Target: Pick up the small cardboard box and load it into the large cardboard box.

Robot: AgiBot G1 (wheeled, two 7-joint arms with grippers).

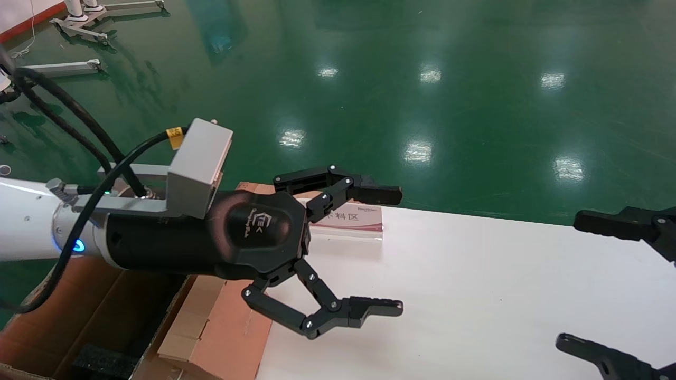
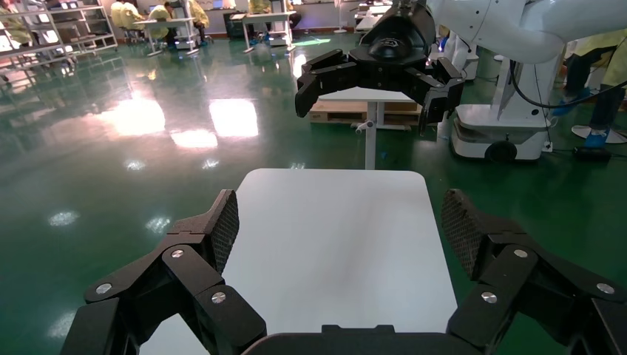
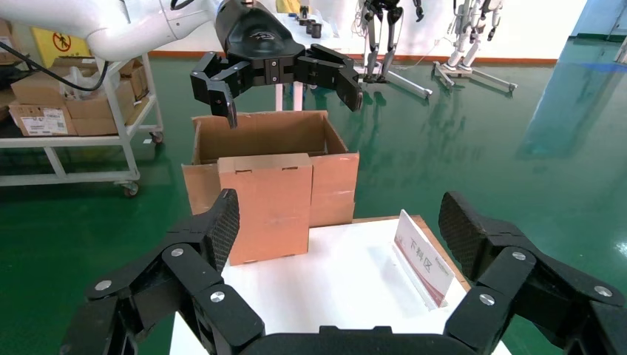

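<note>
Small reddish-brown rectangular cardboard box (image 1: 227, 338) is seen in the head view at 7 o'clock of the left gripper (image 1: 396, 250), against the white table (image 1: 475, 295) edge beside the large brown corrugated cardboard box (image 1: 79, 322). Left jaws are spread wide and empty; the right gripper (image 1: 570, 279), at 3 o'clock, is likewise agape.

In the left wrist view the table and the right gripper (image 2: 370, 81) are shown.

In the right wrist view the small box (image 3: 266, 207) appears end-up, touching the large box (image 3: 259, 133). The left arm is judged nearer.
</note>
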